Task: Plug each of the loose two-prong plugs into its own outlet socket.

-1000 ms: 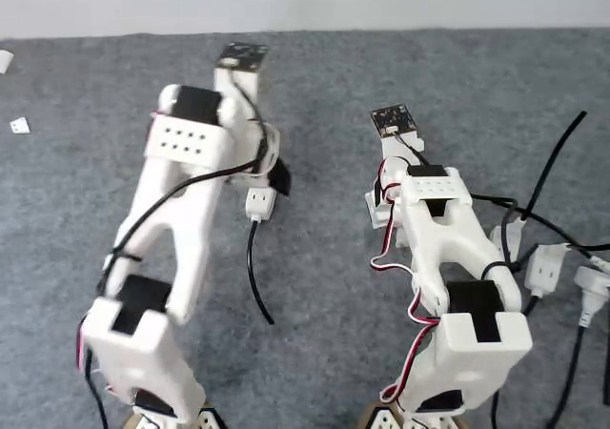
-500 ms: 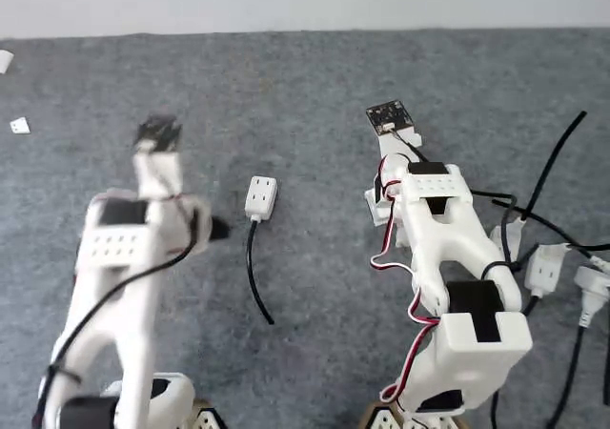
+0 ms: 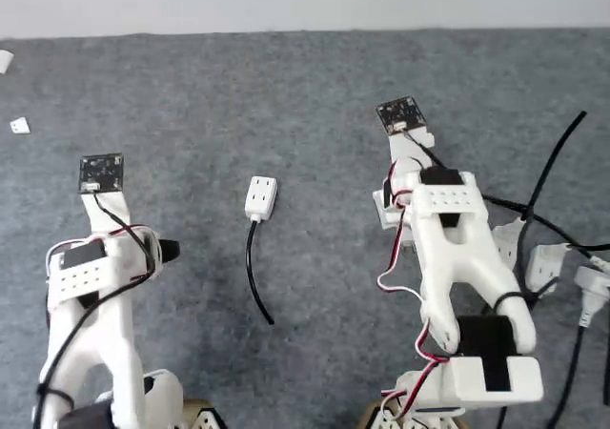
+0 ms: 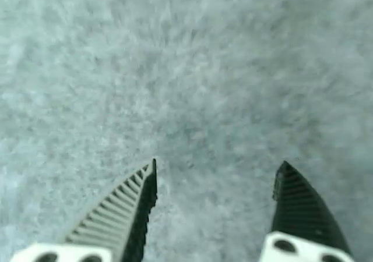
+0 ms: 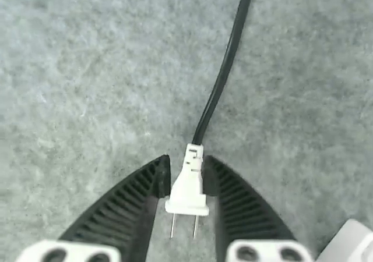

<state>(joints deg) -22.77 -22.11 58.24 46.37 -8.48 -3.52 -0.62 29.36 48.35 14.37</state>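
Observation:
My right gripper (image 5: 186, 167) is slightly open over a white two-prong plug (image 5: 187, 189), one finger on each side of its body. The prongs point back toward the wrist, and the plug's black cord (image 5: 224, 75) runs away over the grey carpet. My left gripper (image 4: 218, 169) is open above bare carpet with nothing between its fingers. In the high view a white outlet socket (image 3: 260, 196) with a short black cord (image 3: 255, 276) lies on the carpet between the two arms. The left arm (image 3: 91, 286) stands well to the socket's left, the right arm (image 3: 453, 248) to its right.
More white plugs and sockets (image 3: 543, 267) with tangled black cords (image 3: 548, 176) lie at the right edge beside the right arm. A white block corner (image 5: 355, 239) sits close to the right gripper. Small white scraps (image 3: 19, 124) lie at the far left.
The left arm swung away from the white socket, leftward and back toward its base, leaving the socket on the carpet. The right arm shifted slightly to the right.

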